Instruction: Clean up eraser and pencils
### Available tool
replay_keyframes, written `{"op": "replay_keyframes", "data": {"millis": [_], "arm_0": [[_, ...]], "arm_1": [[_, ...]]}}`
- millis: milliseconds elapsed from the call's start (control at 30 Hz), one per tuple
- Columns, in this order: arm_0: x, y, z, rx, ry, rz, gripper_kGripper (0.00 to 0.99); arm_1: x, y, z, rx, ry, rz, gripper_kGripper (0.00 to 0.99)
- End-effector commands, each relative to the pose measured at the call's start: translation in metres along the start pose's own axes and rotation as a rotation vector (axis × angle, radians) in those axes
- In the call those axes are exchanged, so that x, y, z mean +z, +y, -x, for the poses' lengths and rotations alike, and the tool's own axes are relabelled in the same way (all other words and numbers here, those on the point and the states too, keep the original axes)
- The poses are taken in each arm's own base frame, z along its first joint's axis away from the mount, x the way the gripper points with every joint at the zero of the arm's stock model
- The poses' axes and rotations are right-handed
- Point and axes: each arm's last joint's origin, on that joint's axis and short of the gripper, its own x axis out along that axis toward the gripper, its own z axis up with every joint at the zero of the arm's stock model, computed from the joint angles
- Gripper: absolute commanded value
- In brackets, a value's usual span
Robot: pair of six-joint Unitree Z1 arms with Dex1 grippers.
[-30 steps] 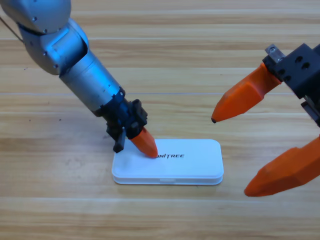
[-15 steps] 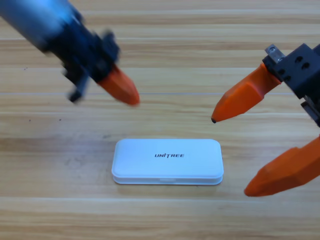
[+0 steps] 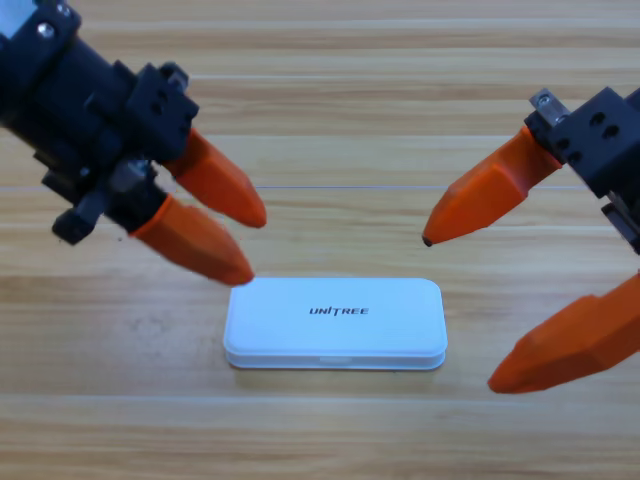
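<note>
Neither eraser nor pencils are in sight. The white case (image 3: 335, 322) lies flat and shut, its long sides parallel to the near edge of the table (image 3: 320, 440), about mid-table.

The left black gripper with two orange jaws (image 3: 248, 245) comes in from the upper left, its jaws slightly parted, tips above and just left of the closed white rectangular plastic case (image 3: 335, 323). The right black gripper with orange jaws (image 3: 460, 310) sits at the right edge, jaws spread wide, right of the case.
</note>
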Motion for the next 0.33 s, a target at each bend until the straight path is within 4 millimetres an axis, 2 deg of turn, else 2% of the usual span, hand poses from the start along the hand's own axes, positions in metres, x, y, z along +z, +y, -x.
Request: {"op": "replay_keyframes", "data": {"millis": [33, 233, 333], "arm_0": [[-0.002, -0.006, -0.009, -0.002, 0.022, -0.010, 0.990], [-0.009, -0.015, 0.002, 0.074, -0.010, 0.045, 0.990], [-0.010, -0.015, 0.000, 0.079, -0.005, 0.050, 0.990]], "arm_1": [[-0.005, -0.011, -0.012, 0.020, 0.013, -0.033, 0.990], [-0.005, -0.012, -0.013, 0.019, 0.015, -0.036, 0.990], [-0.005, -0.012, -0.013, 0.019, 0.015, -0.036, 0.990]]}}
